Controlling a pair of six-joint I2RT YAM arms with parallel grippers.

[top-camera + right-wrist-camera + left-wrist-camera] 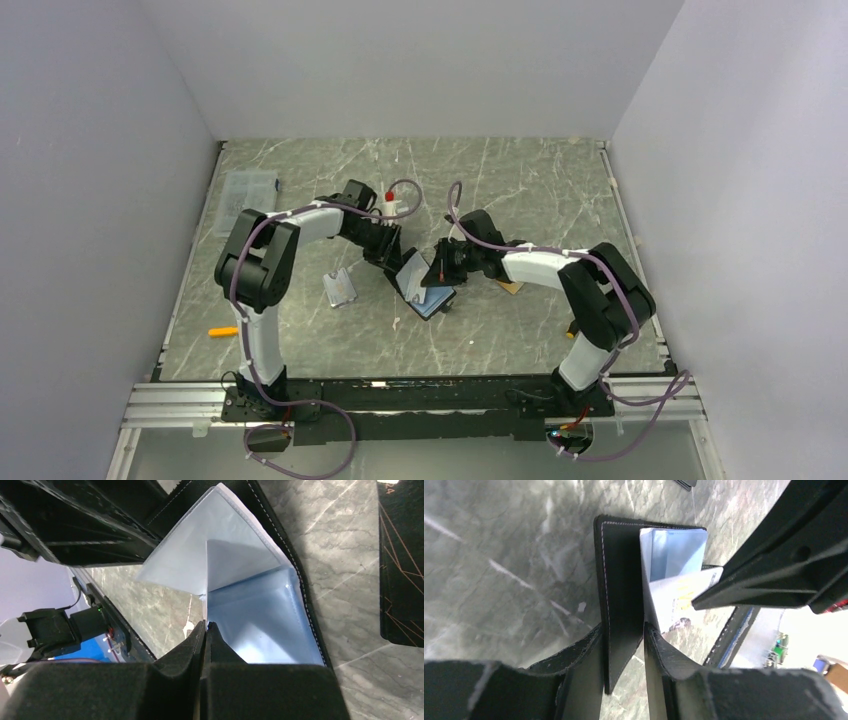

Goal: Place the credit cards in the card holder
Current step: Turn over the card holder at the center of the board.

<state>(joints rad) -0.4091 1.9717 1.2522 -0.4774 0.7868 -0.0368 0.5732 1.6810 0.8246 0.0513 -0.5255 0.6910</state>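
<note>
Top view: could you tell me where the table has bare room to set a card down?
Free: the far stretch right of the white bottle, and the near strip below the card holder. Crowded: the middle, card holder between clear sleeve and tan card.

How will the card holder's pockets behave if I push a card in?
Probably floppy: the pockets fold and crease where the right gripper pinches one. Likely slippery, given their sheen. The cover looks stiffer, flat and unbent in the open left gripper.

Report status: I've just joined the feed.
Left gripper open astride the holder. Right gripper shut, tips at a pocket. Black card on the table, not yet in. Nothing in the way.
</note>
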